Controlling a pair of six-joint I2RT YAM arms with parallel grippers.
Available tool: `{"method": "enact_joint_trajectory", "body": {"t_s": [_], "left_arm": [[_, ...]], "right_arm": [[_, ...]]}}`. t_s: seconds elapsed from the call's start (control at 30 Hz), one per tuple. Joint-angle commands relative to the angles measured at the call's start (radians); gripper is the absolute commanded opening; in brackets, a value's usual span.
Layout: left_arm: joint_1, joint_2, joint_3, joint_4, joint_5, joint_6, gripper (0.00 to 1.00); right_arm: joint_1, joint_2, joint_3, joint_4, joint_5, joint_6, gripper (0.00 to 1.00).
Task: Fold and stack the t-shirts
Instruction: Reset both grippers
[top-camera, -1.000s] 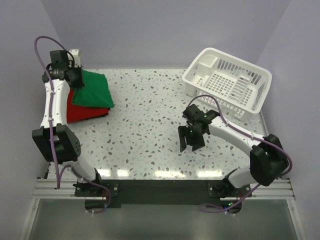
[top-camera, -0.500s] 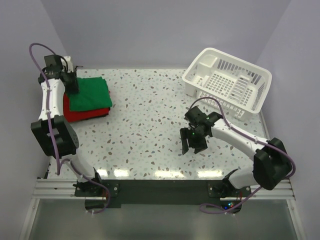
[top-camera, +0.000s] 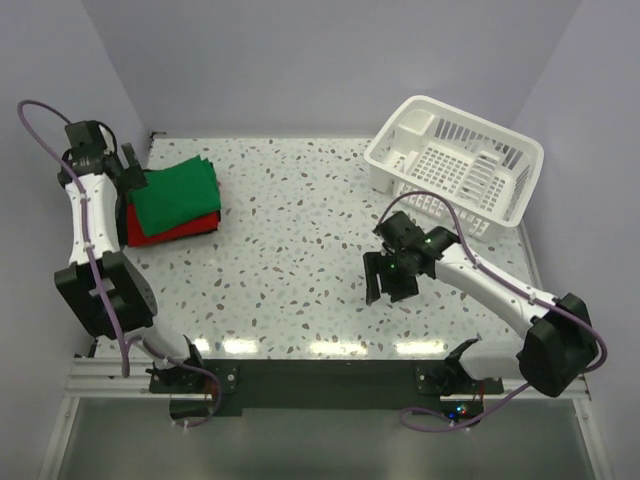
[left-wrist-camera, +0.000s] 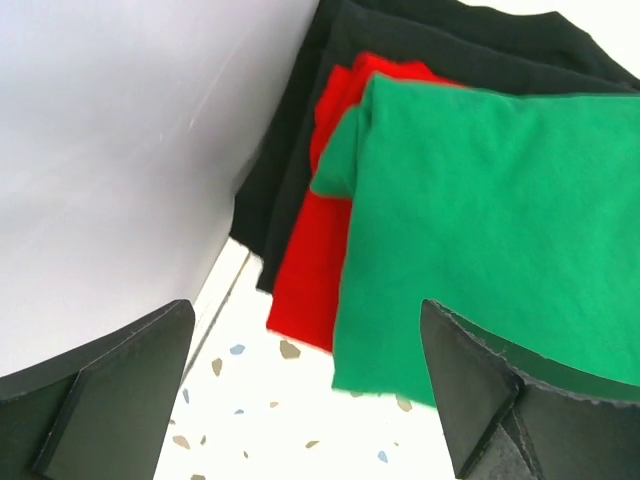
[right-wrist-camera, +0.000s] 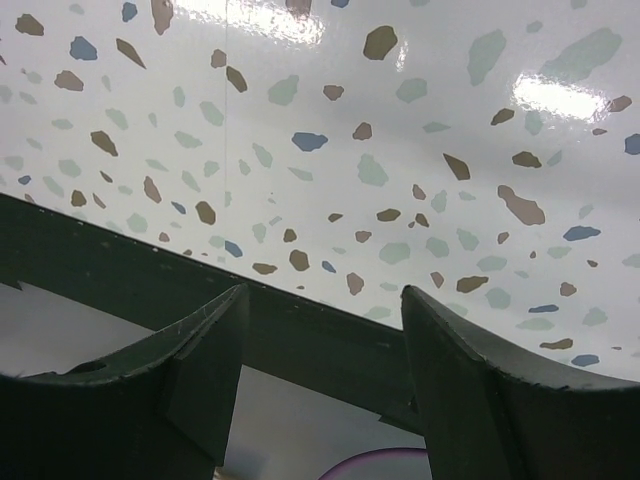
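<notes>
- Right pincer (top-camera: 386, 290) hangs over the speckled worktop (top-camera: 290, 250), fingers spread and empty, well apart from both shirts.
- Far left, against the wall, the folded green t-shirt (top-camera: 175, 190) lies on the red t-shirt (top-camera: 172, 229), whose near edge shows.
- Left pincer (top-camera: 122, 172), spread and empty, is just beside the stack's wall-side edge.
- White basket (top-camera: 455, 160) sits far right.
</notes>
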Motion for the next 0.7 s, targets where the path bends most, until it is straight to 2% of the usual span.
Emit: {"method": "enact_joint_trajectory", "body": {"t_s": [0.0,0.17,0.2,0.27,0.47,0.5,0.67], "left_arm": [[-0.02,-0.169,-0.096,0.091,0.009,-0.047,1.0],[-0.144,-0.384,-0.295,0.183,-0.007,-0.099,1.0],[-0.214,-0.413,-0.323,0.2,-0.02,-0.111,1.0],[-0.278,-0.494,-0.404,0.215,-0.014,-0.174,1.0],[-0.632,-0.671,-0.617,0.274,-0.047,-0.369,1.0],[-0.746,-0.689,-0.644,0.292,-0.085,-0.392,1.0],[-1.06,-0.739,-0.767,0.331,-0.155,-0.51,1.0]], "right_arm": [[-0.002,-0.053,0.003,0.008,0.033,0.013,0.66],[-0.002,-0.104,-0.012,0.042,0.084,0.019,0.66],[-0.003,-0.111,-0.021,0.046,0.091,0.019,0.66],[-0.002,-0.128,-0.029,0.063,0.111,0.019,0.66],[-0.003,-0.197,-0.07,0.117,0.17,0.03,0.66],[0.0,-0.209,-0.079,0.125,0.176,0.031,0.66],[-0.003,-0.269,-0.112,0.175,0.217,0.037,0.66]]}}
